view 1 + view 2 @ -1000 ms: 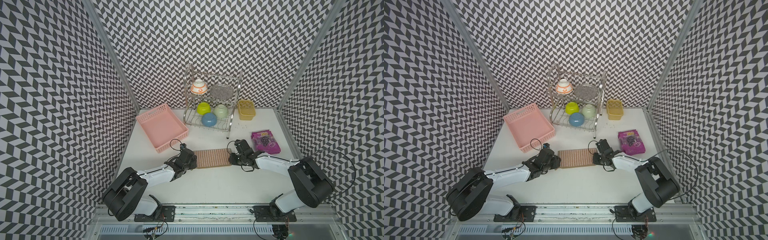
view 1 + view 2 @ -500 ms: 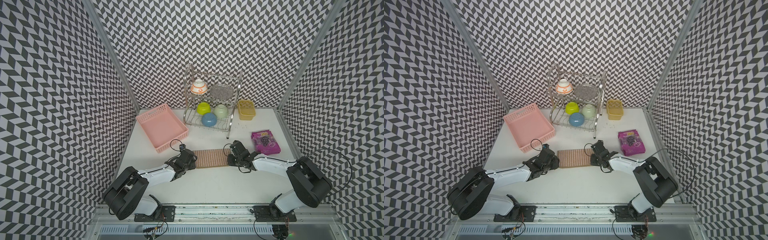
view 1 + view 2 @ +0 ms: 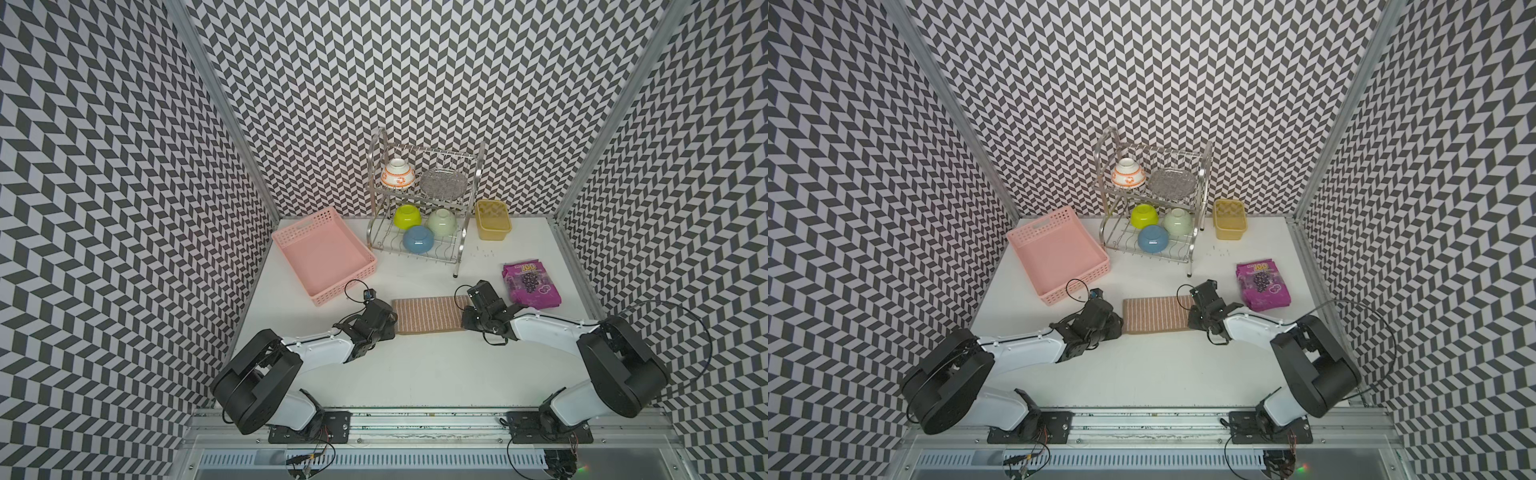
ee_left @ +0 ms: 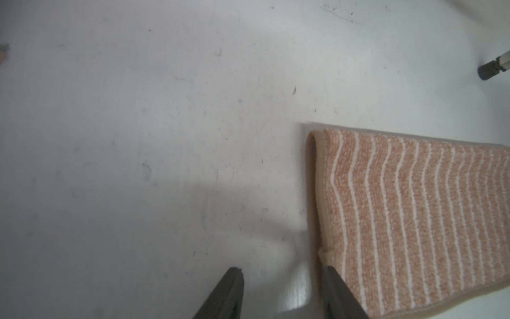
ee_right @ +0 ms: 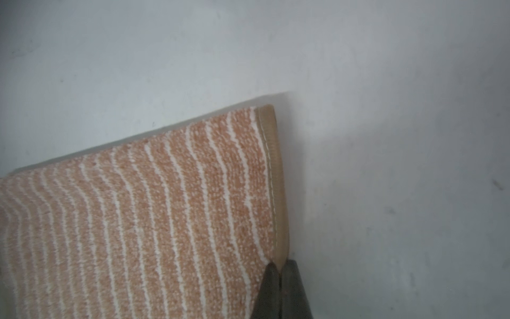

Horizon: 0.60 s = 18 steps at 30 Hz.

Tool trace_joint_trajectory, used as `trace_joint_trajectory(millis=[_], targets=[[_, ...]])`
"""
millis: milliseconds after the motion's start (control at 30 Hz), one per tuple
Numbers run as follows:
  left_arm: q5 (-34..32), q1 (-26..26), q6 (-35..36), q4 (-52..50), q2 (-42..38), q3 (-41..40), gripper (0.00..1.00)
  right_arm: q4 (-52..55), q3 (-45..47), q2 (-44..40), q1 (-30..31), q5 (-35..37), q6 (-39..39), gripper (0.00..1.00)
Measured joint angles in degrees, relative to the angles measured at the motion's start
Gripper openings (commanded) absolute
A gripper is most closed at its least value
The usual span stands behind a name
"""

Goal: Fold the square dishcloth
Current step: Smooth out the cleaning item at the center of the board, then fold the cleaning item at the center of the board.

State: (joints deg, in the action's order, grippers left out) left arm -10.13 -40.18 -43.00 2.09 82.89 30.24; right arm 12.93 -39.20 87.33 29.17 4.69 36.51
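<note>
Mid-table, between the two arms: square dishcloth [image 3: 428, 315] lies flat on the white table [image 3: 415, 374], already doubled into a long strip, orange-brown with thin white stripes and a tan hem. Readable writing: only on the purple snack bag [image 3: 531, 284] beside the right arm, apart from the cloth. It carries yellow figures "100" above a picture of grapes; the smaller print is too small to read. Pink basket [image 3: 328, 253], wire dish rack [image 3: 432, 150] holding bowls, and yellow container [image 3: 493, 219] stand toward the back. Both top views put the left gripper [image 3: 392, 322] at the strip's left short end and the right gripper [image 3: 466, 316] at its right short end, but the wrist bodies hide the fingertips there. Left wrist view: left gripper [image 4: 285, 292] jaws stand apart with bare table in the gap and nothing clamped; one finger [image 4: 339, 298] sits against the hem's corner. Right wrist view: right gripper [image 5: 279, 287] fingers are pressed together, the end of the tan hem pinched in the seam between them. Only the left wrist view shows the two layers at the cloth's [image 4: 414, 221] short end. Only the right wrist view shows the white stitching along the hem.
</note>
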Motion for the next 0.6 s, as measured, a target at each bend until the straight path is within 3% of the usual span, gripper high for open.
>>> trace_joint_trajectory(millis=[200,600], targets=[[3.72,-1.03,-1.53,2.75,1.36,0.55,0.45,3.45,-0.02,-1.36,-3.50,2.12,-1.75,0.00],[12.09,-1.09,-7.02,12.92,5.64,0.48,0.47,11.63,-4.28,-3.45,-2.58,9.14,-4.66,0.00]])
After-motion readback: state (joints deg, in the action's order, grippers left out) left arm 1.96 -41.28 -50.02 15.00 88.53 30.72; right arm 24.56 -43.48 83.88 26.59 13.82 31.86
